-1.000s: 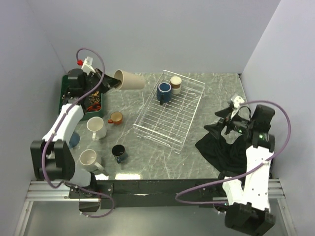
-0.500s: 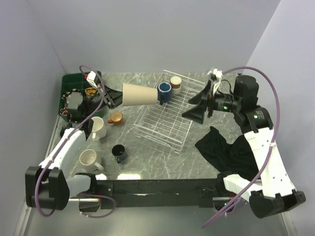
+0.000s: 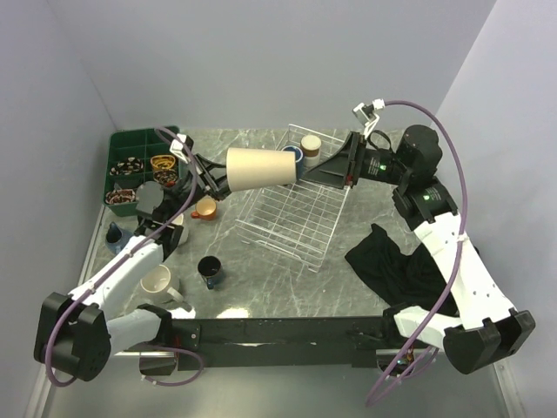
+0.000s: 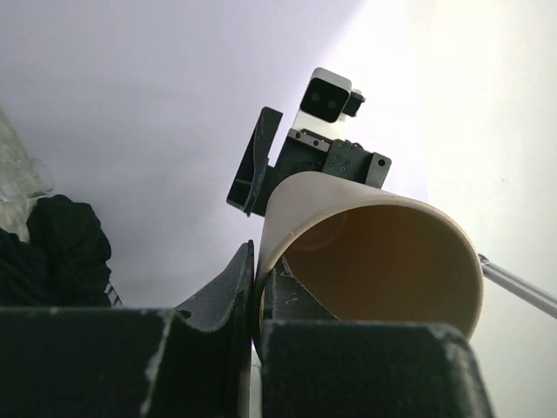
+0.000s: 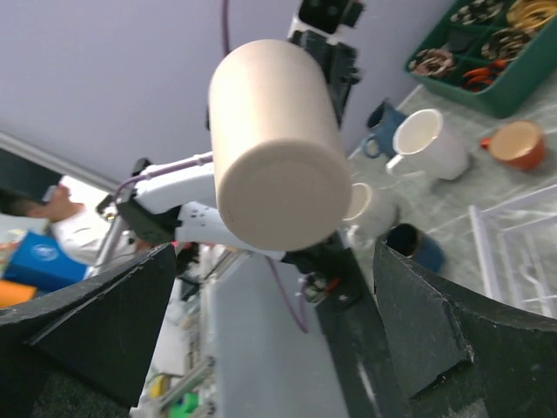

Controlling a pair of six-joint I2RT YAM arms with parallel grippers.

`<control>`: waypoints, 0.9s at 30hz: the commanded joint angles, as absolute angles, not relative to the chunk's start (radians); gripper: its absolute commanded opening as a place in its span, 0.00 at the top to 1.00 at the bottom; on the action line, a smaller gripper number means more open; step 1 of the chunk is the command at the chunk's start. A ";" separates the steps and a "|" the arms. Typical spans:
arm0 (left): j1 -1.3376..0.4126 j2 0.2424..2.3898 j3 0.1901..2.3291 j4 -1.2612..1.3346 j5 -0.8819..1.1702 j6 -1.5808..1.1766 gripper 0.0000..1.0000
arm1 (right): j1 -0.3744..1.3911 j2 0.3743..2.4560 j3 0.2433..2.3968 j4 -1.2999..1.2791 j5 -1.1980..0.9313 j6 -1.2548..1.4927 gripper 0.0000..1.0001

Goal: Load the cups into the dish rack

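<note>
My left gripper (image 3: pixel 214 179) is shut on the rim of the tall beige tumbler (image 3: pixel 261 167) and holds it on its side in the air, over the left edge of the white wire dish rack (image 3: pixel 291 218). In the left wrist view the fingers (image 4: pixel 235 287) pinch the tumbler's wall (image 4: pixel 374 252). My right gripper (image 3: pixel 312 172) is open, facing the tumbler's base (image 5: pixel 278 183) with a gap between. A blue mug (image 3: pixel 292 154) and a brown-cream cup (image 3: pixel 311 144) sit in the rack. An orange cup (image 3: pixel 204 209), a navy cup (image 3: pixel 209 270) and a white mug (image 3: pixel 159 283) stand on the table.
A dark green compartment tray (image 3: pixel 122 144) stands at the back left. A black cloth (image 3: pixel 396 261) lies right of the rack. Another white mug (image 5: pixel 426 144) and a blue mug (image 5: pixel 383 122) stand near the left arm.
My left gripper carried the tumbler a little to the right, over the rack's left edge. My right arm swung from over the black cloth to the rack, facing the tumbler's base.
</note>
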State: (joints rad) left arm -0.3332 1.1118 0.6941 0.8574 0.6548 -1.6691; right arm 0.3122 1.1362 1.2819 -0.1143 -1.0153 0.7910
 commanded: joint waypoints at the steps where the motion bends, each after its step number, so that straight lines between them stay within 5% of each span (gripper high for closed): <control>1: -0.382 1.144 0.715 0.954 0.569 -1.701 0.99 | 0.348 1.146 1.255 0.087 -1.055 0.962 0.00; 27: -0.554 1.203 0.650 1.023 0.270 -1.661 0.99 | 0.374 1.207 1.281 0.035 -0.865 0.920 0.01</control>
State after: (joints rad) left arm -0.5365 1.2190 0.6659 0.9272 0.3622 -1.6798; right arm 0.3706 1.2022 1.2587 -0.0368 -0.8772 0.8722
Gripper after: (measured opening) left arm 0.068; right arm 0.993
